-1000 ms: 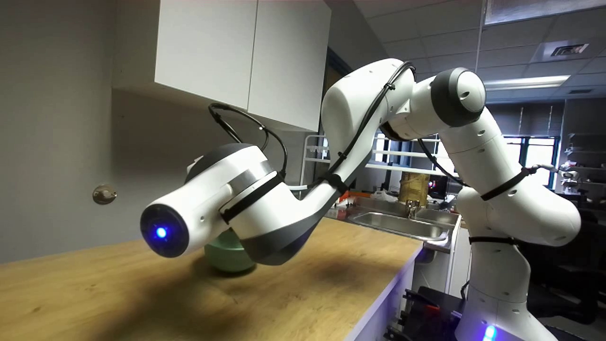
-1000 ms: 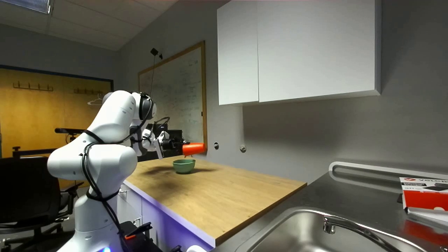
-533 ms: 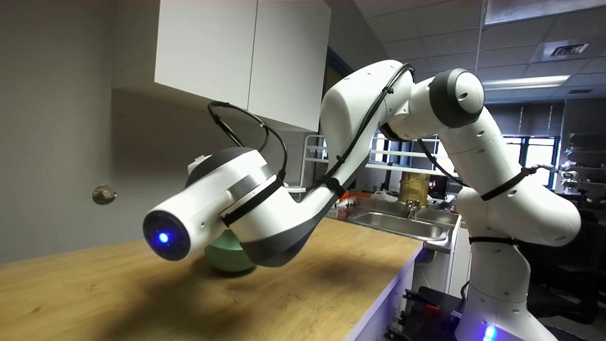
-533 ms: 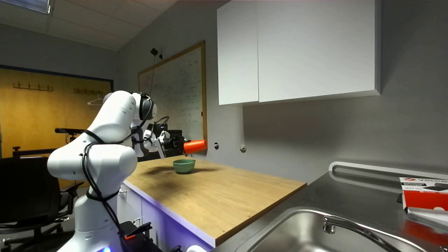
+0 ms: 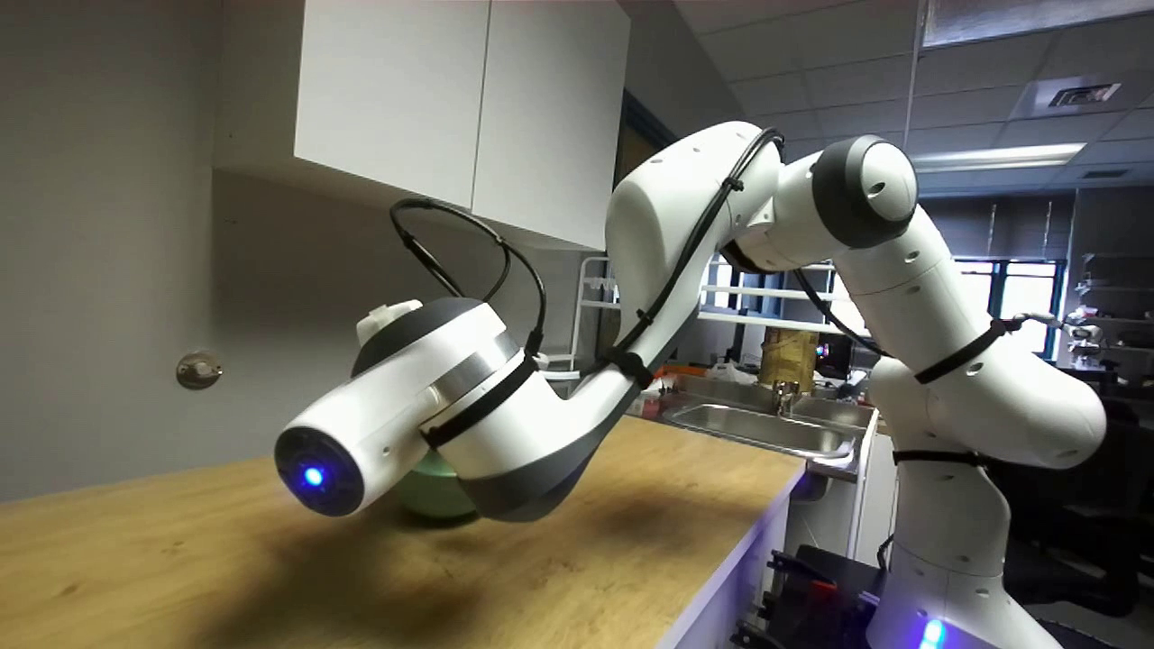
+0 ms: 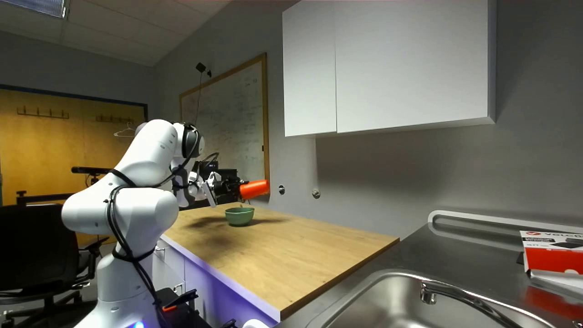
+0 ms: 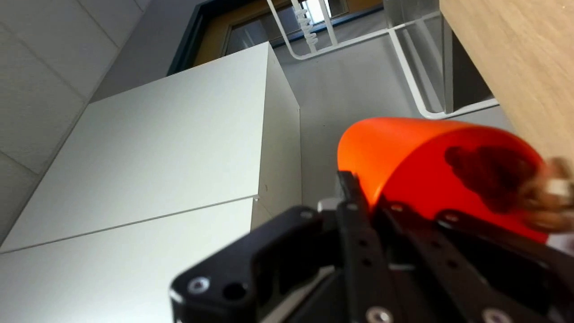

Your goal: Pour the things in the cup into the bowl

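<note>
The cup (image 6: pixel 255 189), orange-red, lies nearly on its side in the air above the bowl, base slightly raised. In the wrist view the cup (image 7: pixel 381 143) shows its open red mouth, with blurred brown pieces (image 7: pixel 549 193) at its lower rim. My gripper (image 7: pixel 364 186) is shut on the cup's wall near the mouth, one finger outside and one at the inside. The gripper also shows at the cup's left end in an exterior view (image 6: pixel 240 187). The green bowl (image 6: pixel 239 217) stands upright on the counter. My arm partly hides the bowl (image 5: pixel 435 496) in an exterior view.
The wooden counter (image 6: pixel 291 255) runs along the wall. White cabinets (image 6: pixel 387 68) hang above it. A sink with a tap (image 6: pixel 455 296) and a red-white box (image 6: pixel 551 255) are at the counter's end. A white rack (image 5: pixel 595 279) stands behind my arm.
The cup's base has risen, so the cup tilts further mouth-down. The cup has shifted slightly up and right in an exterior view. My wrist and forearm have lowered a little. The bowl has not moved.
</note>
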`<state>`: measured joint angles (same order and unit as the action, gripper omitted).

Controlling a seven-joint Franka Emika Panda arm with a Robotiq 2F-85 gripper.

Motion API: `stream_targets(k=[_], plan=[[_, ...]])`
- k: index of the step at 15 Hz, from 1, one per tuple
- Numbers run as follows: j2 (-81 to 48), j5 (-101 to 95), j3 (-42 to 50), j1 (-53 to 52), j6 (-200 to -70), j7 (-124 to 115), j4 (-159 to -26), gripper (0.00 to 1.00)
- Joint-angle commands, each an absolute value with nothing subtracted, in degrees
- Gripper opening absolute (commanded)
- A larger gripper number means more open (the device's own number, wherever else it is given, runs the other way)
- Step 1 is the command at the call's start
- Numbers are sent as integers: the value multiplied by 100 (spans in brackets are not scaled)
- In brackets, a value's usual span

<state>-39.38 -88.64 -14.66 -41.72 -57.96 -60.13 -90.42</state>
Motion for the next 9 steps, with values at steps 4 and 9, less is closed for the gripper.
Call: stream_targets(k=[4,9], plan=[[-3960,-9115,-1451,-4189,-5622,-6003,-9026,1],[-3966,-9276,-1451,-4187,-5584,-6000,-9044,1]])
